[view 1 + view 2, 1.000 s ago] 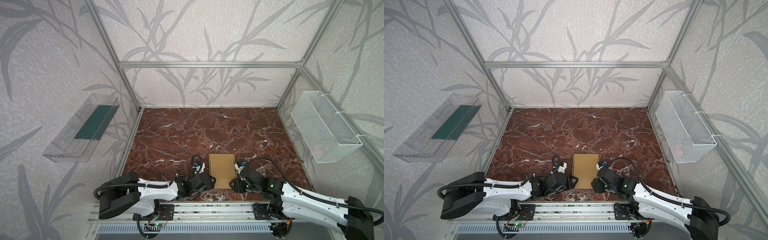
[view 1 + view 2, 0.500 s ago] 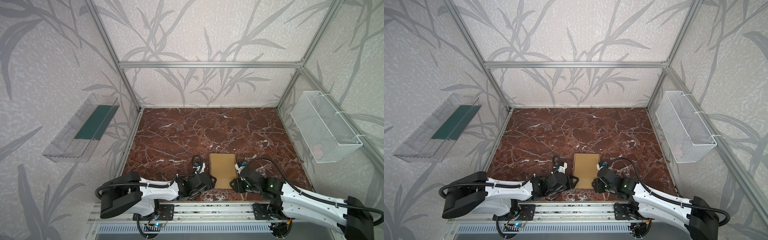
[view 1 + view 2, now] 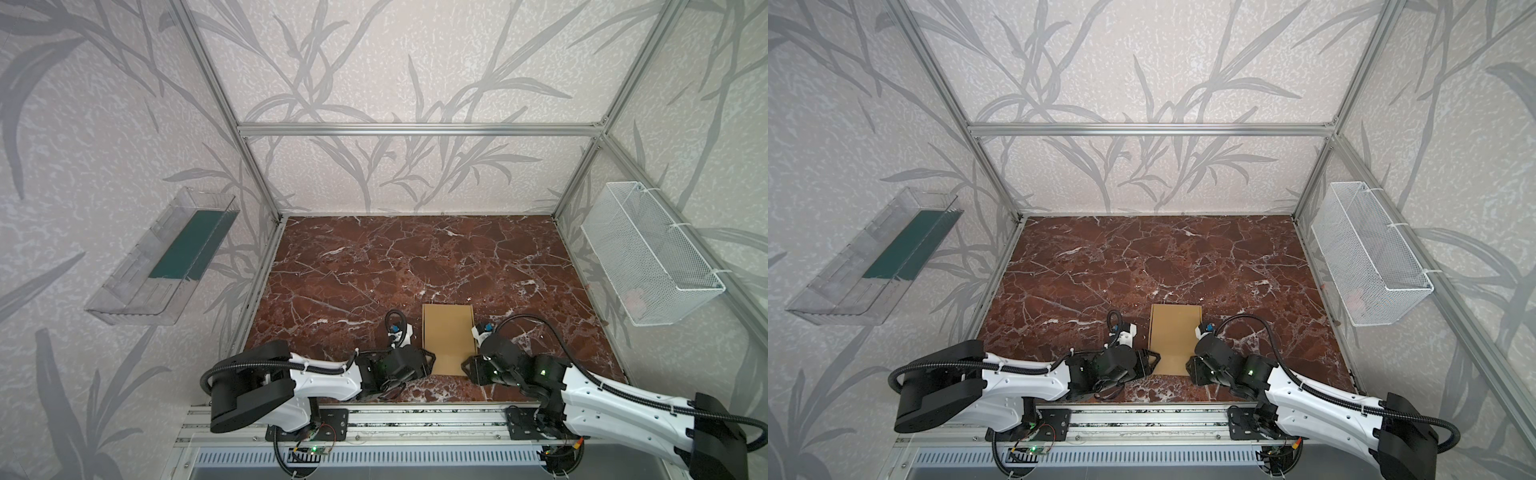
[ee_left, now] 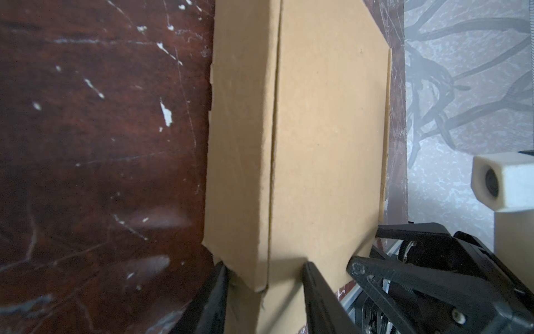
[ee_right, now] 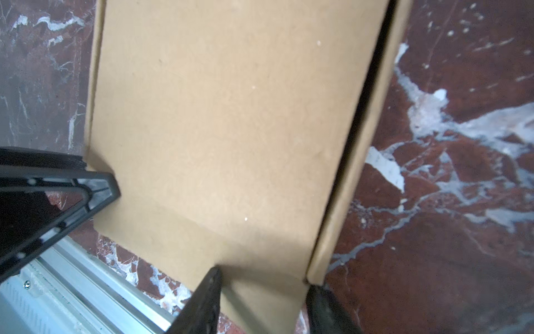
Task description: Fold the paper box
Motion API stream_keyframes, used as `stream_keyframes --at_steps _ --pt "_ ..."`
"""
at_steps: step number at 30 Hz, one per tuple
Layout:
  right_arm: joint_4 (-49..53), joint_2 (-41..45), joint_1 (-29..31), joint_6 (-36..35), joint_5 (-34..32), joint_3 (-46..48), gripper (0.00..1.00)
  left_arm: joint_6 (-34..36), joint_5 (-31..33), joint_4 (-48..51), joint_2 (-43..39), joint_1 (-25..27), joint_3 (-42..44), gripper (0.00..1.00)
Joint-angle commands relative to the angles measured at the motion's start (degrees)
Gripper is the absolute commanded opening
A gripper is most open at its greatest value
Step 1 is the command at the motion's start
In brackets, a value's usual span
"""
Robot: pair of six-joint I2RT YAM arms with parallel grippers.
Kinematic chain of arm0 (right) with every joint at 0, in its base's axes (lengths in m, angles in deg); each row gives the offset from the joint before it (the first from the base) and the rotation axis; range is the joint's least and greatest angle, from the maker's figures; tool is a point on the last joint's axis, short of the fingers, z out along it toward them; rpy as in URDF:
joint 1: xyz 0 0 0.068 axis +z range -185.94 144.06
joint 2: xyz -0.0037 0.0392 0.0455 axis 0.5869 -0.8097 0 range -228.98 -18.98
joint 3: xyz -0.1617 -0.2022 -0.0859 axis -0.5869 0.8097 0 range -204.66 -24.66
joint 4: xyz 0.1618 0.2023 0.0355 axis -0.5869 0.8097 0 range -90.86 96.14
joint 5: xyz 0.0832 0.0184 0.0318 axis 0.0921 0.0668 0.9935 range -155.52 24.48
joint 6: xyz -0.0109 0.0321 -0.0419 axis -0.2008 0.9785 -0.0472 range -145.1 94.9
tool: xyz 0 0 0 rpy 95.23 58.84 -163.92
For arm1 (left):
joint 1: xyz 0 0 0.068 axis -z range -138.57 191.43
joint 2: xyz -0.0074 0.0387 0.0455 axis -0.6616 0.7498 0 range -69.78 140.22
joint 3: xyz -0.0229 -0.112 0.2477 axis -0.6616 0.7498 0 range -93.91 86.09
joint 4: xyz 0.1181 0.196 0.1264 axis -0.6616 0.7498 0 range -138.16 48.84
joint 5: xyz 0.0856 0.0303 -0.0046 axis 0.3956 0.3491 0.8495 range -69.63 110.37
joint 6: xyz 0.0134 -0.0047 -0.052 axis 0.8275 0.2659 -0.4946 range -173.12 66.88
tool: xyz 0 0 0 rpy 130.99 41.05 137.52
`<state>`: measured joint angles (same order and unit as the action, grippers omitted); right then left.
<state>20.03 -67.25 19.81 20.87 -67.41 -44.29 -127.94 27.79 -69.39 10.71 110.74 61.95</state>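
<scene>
At the near edge of the tabletop (image 3: 374, 270), between the two arms, the paper box (image 3: 449, 336) is seen lying flat, with a narrower flap (image 3: 448, 366) at its near end. Its near left corner is straddled by the left claw (image 4: 264, 269). One finger is set at the foot of the side wall and the other just over the top panel. The near right corner is straddled in the same way by the right claw (image 5: 264, 277). On both claws the jaws stand partly apart with cardboard between them. It cannot be told whether the cardboard is actually pinched.

The box is judged to be light and thin. It is probably stiff across its panels but ready to hinge at the creases, and easily dented at corners and cut edges. On the polished stone it can be expected to slide if it is pushed from one side only, so both corners are best steadied together. A hold is best taken on the upright side walls close to a crease, with light pressure. The middle of a panel should be avoided, since it would probably buckle there.
</scene>
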Motion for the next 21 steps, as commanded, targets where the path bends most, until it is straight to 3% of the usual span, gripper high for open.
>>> stream_keyframes --at_steps 1,21 --pt "0.53 0.07 -0.22 -1.39 -1.8 0.89 0.47 -1.28 -0.48 0.49 1.69 0.29 1.68 0.43" --pt "6.67 4.39 -0.2 -2.29 -3.11 -1.74 0.53 -0.09 1.11 7.1 -5.16 0.29 0.64 0.44"
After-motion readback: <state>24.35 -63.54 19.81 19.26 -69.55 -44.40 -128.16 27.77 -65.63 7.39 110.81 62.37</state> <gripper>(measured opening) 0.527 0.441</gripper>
